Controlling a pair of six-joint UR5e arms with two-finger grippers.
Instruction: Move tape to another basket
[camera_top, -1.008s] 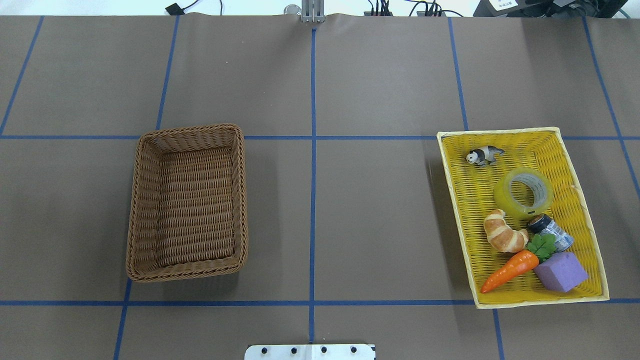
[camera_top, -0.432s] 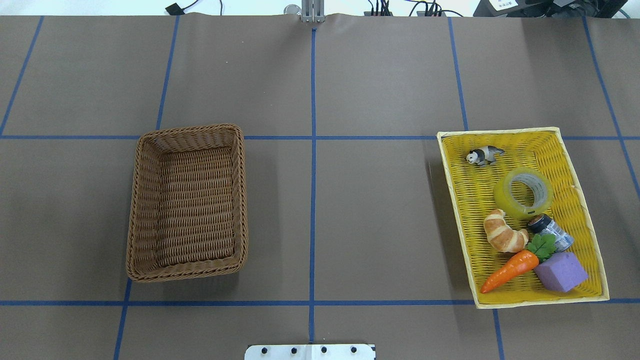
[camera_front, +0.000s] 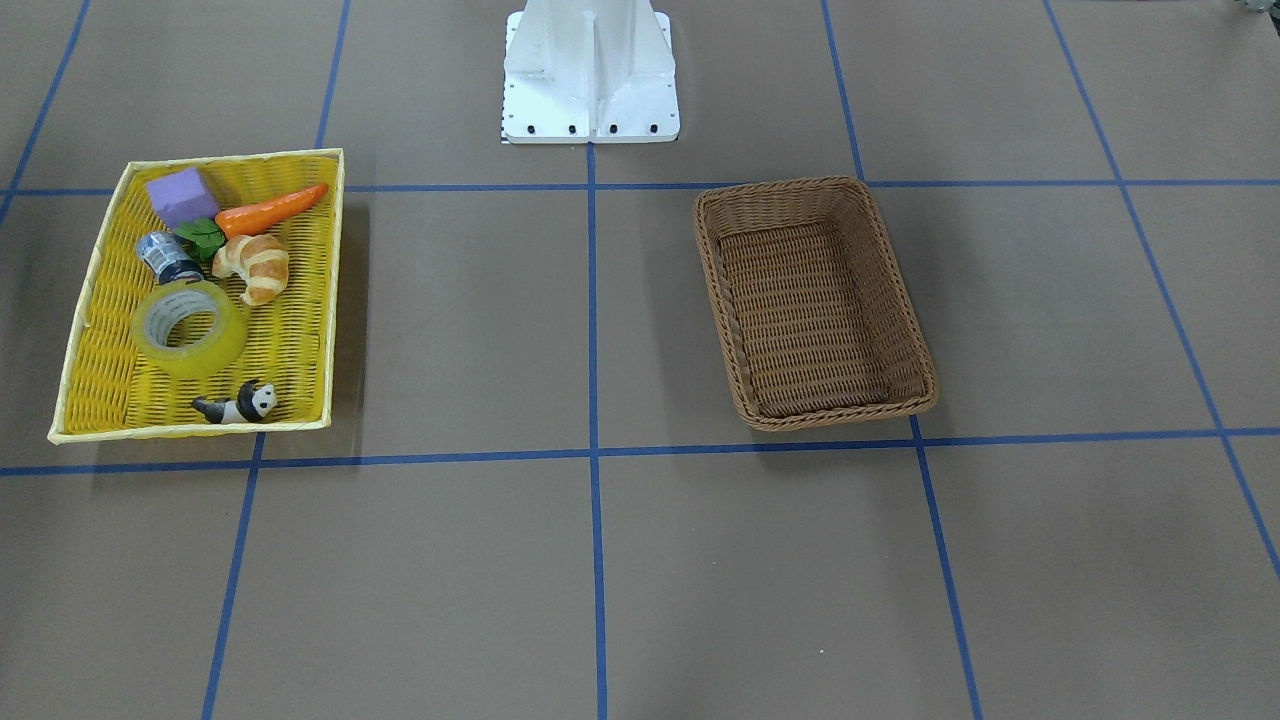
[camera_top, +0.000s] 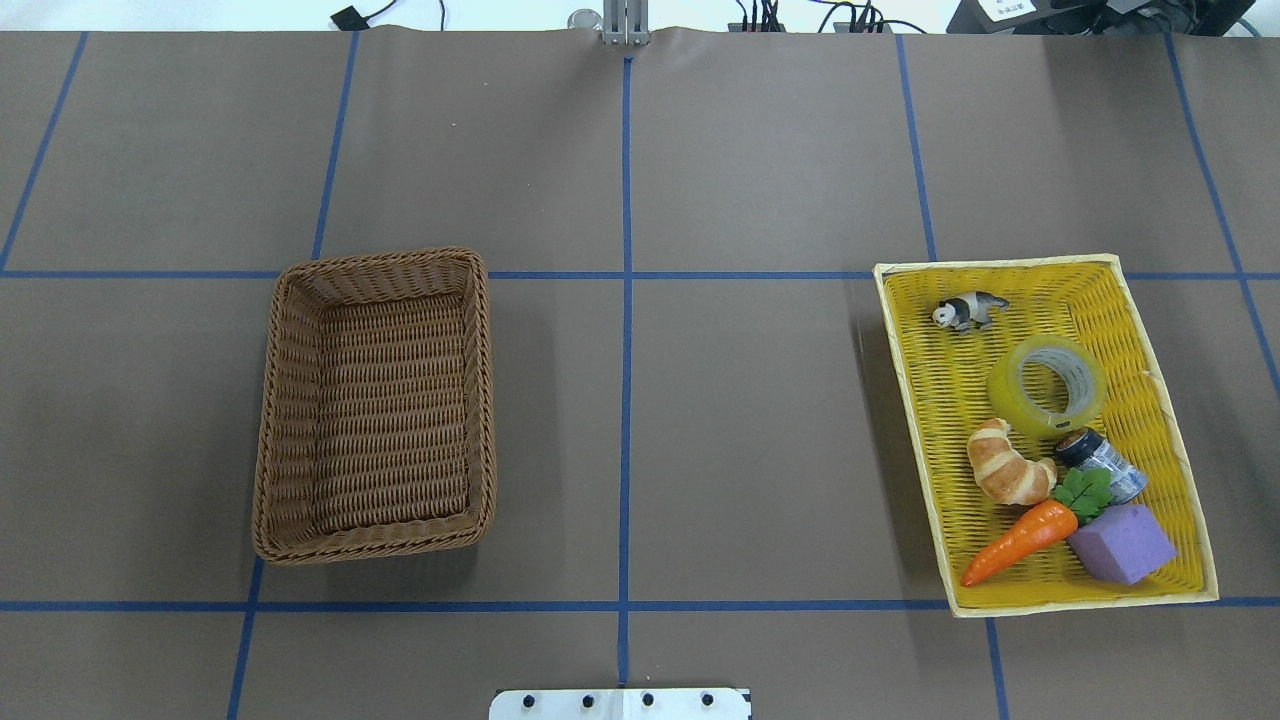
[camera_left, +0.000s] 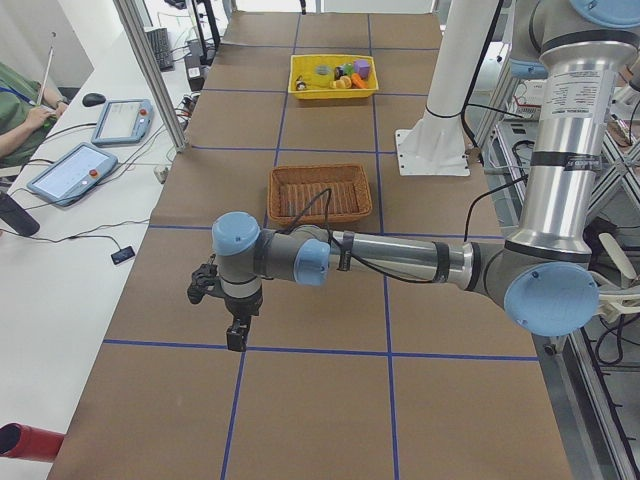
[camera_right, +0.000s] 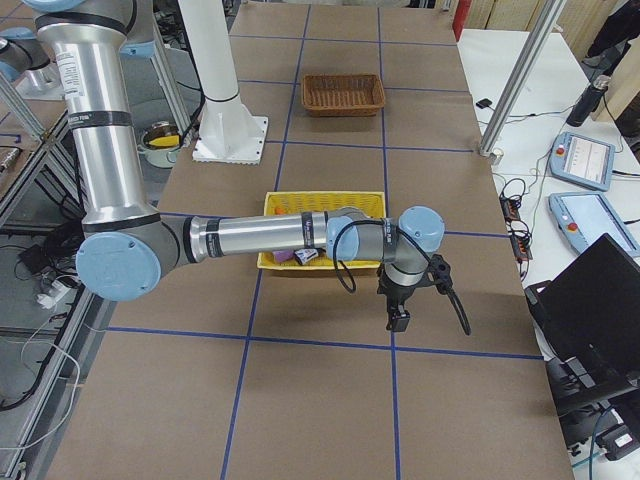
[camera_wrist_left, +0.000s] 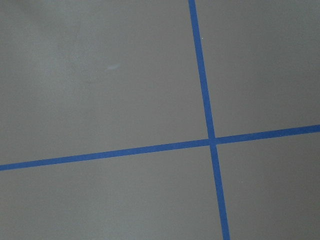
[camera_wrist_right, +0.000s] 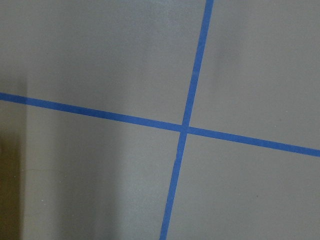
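Observation:
The tape, a translucent yellow roll with a white core, lies flat in the yellow woven tray on the right; it also shows in the front-facing view. The brown wicker basket stands empty on the left, but on the right in the front-facing view. Neither gripper shows in the overhead, front-facing or wrist views. The left gripper hangs over bare table well off from the brown basket. The right gripper hangs over bare table just beyond the yellow tray. I cannot tell whether either is open or shut.
The tray also holds a panda figure, a croissant, a small dark jar, a carrot and a purple block. The robot's white base stands at the table's edge. Blue tape lines grid the brown table.

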